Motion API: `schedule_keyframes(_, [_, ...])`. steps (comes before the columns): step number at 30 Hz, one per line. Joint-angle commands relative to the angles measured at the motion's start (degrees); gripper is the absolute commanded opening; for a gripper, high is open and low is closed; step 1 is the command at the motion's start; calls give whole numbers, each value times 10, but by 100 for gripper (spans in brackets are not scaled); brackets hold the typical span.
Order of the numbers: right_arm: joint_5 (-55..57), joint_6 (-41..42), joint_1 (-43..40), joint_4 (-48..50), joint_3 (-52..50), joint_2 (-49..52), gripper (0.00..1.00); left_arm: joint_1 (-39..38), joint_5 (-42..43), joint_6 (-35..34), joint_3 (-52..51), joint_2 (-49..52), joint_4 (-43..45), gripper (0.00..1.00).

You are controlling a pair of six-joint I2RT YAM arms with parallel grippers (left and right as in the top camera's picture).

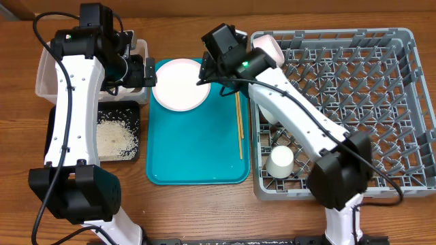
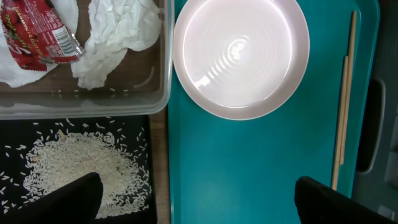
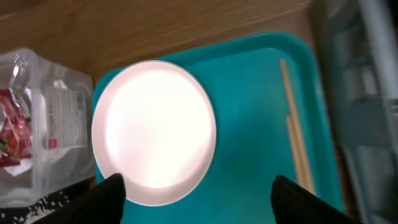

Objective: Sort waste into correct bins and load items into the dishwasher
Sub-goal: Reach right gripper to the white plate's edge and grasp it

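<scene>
The left gripper [image 2: 199, 202] is fully open and holds nothing; its two dark fingers [image 2: 62, 199] are spread wide, one above the black tray and the other above the teal tray. It hovers where the bins meet the large teal rectangular plastic serving tray [image 2: 249, 168]. The right gripper [image 3: 196, 202] is also open and empty, with its jaws apart on either side of the near rim of the round white plate [image 2: 241, 56]. One finger is well above that rim, not touching it. The plate lies flat in the far left corner of the teal tray. The pair of thin tan wooden chopsticks [image 2: 343, 106] lies lengthwise along the tray's right side, well apart from the plate. The clear rectangular plastic tub [image 2: 87, 112] holds crumpled white paper napkins [image 2: 118, 34] and a small red-and-white crinkled snack wrapper [image 2: 40, 34]. A few stray grains lie on its floor. The shallow black rectangular tray [image 2: 18, 134] sits directly beside the tub and holds a spread pile of loose white rice grains [image 2: 81, 168]. The large square grey plastic dish rack [image 1: 354, 88] stands to the right of the teal tray on the brown wooden table [image 1: 204, 211]. It contains three visible items — a small white cup [image 1: 280, 162] near its front left corner, another white item just behind it and a white bowl [image 1: 269, 46] at its far left corner, partly hidden by the right arm.
</scene>
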Motion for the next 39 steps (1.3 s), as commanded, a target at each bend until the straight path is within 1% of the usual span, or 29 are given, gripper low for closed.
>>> schedule_keyframes(1, [-39,7,10,16,-3,50,72,0,-2,-5,10,3,0,100])
schedule_keyframes(4, [-39,8,17,28,-3,80,67,0,-2,-5,10,3,0,100])
schedule_keyframes(8, [-35,36,21,35,-3,112,58,0,-2,-5,10,3,0,100])
schedule_keyframes(10, [-39,38,21,44,-3,127,56,0,-2,-5,10,3,0,100])
schedule_keyframes(14, [-39,48,21,54,-3,143,51,0,-2,-5,10,3,0,100])
schedule_keyframes(17, [-39,50,21,65,-3,155,44,0,-2,-5,10,3,0,100])
schedule_keyframes(23, [-39,55,21,67,-3,178,40,0,-2,-5,10,3,0,100])
schedule_keyframes(27, [-40,55,21,64,-3,190,33,0,-2,-5,10,3,0,100])
schedule_keyframes(30, [-39,57,21,52,-3,196,22,0,-2,-5,10,3,0,100])
schedule_keyframes(33, [-39,57,19,37,-3,196,4,0,-2,-5,10,3,0,100])
schedule_keyframes(39, [-39,55,12,2,4,193,4,0,-2,-5,10,3,0,100])
